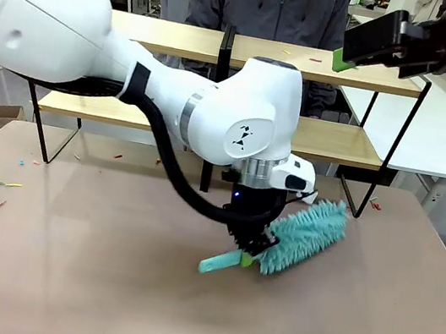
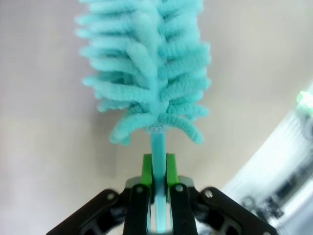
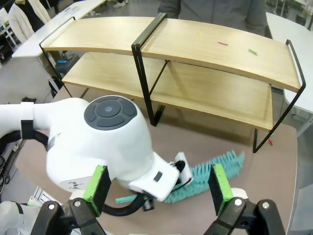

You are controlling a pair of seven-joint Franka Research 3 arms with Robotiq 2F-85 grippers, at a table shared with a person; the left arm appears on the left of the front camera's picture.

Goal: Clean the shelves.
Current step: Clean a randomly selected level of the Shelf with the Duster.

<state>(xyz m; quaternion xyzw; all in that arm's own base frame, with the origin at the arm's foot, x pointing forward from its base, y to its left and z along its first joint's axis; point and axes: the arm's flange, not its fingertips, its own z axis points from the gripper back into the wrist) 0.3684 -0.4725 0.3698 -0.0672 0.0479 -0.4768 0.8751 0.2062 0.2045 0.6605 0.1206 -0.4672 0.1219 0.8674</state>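
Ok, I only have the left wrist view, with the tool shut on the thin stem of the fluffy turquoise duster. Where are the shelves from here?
Observer: The wide two-tier light-wood rack on a thin black metal frame stands behind the fluffy turquoise duster, at the far side of the brown table.
Operator: Any dirt on it?
Observer: Yes, a few small coloured scraps lie on its top board, to the right of the central black upright.
Operator: Is the other arm near me?
Observer: The right tool is open and hangs high above the left arm, about level with the top board in the front view.
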